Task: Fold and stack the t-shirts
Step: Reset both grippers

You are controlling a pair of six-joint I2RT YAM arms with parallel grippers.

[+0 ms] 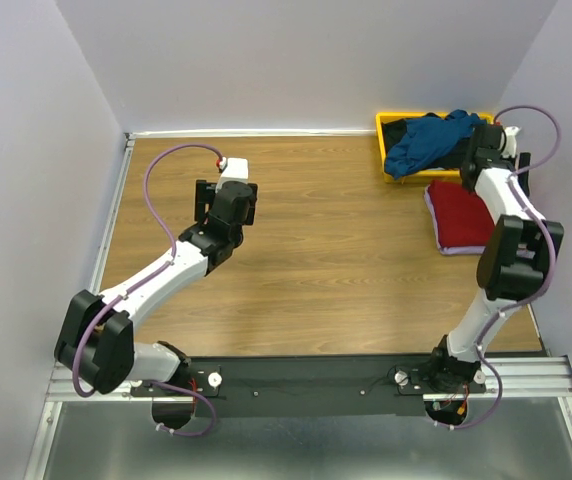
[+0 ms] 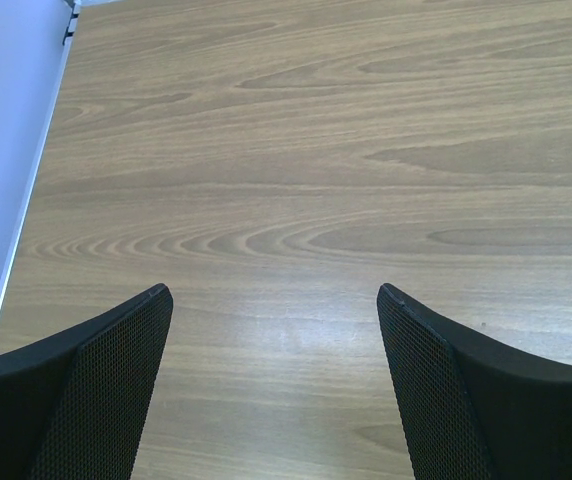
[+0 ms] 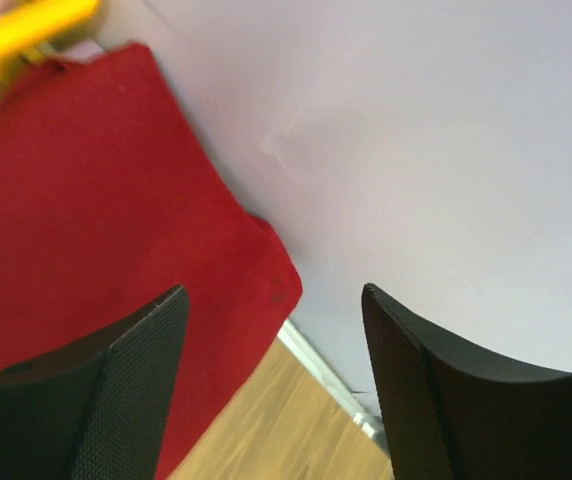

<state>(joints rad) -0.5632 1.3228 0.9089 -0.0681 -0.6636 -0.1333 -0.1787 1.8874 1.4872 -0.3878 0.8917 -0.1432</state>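
Right wrist: right gripper (image 3: pixel 271 292) jaws apart, empty, over red shirt (image 3: pixel 96 200) edge | left gripper (image 2: pixel 266 290) wide over table (image 2: pixel 296 150)

Red t-shirt (image 1: pixel 461 215); lavender t-shirt (image 1: pixel 454 250), perhaps

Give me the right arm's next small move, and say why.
Probably swing the right gripper toward the yellow tray for the teal blue t-shirt. The gripper is open and empty by the folded dark red t-shirt, while the teal one lies crumpled in the tray.
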